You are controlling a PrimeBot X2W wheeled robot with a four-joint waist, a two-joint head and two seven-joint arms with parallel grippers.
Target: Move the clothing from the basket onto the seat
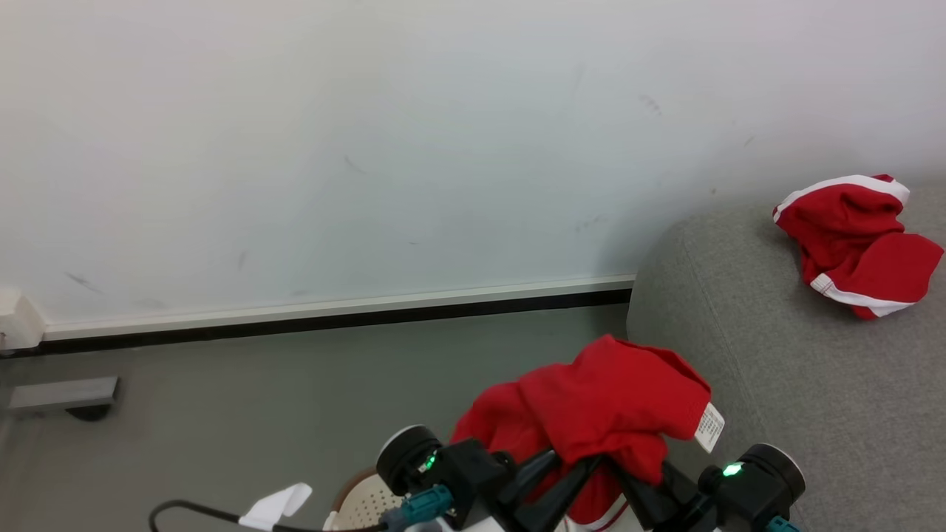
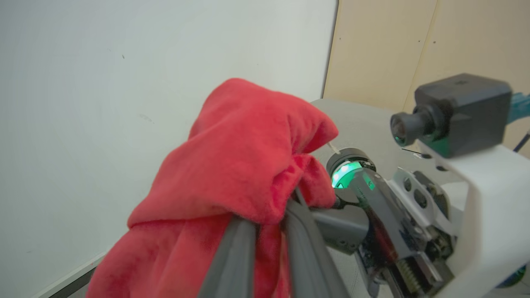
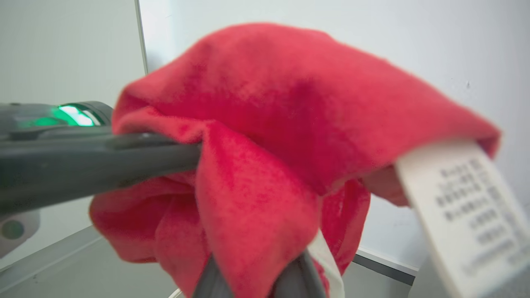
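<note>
Both pinching one red garment (image 1: 613,399) above the basket (image 1: 366,502): left gripper (image 1: 558,465), right gripper (image 1: 639,473).

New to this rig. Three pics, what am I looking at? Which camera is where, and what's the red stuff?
It is a two-armed wheeled robot. The wide picture comes from its head camera; the other two come from cameras on each wrist, looking along that arm's two dark fingers. The left gripper and right gripper are both shut on one bright red soft fabric garment with a white care label, held up above the cream-white perforated plastic basket. Another red garment with white stripe trim lies on the light-grey upholstered sofa.
</note>
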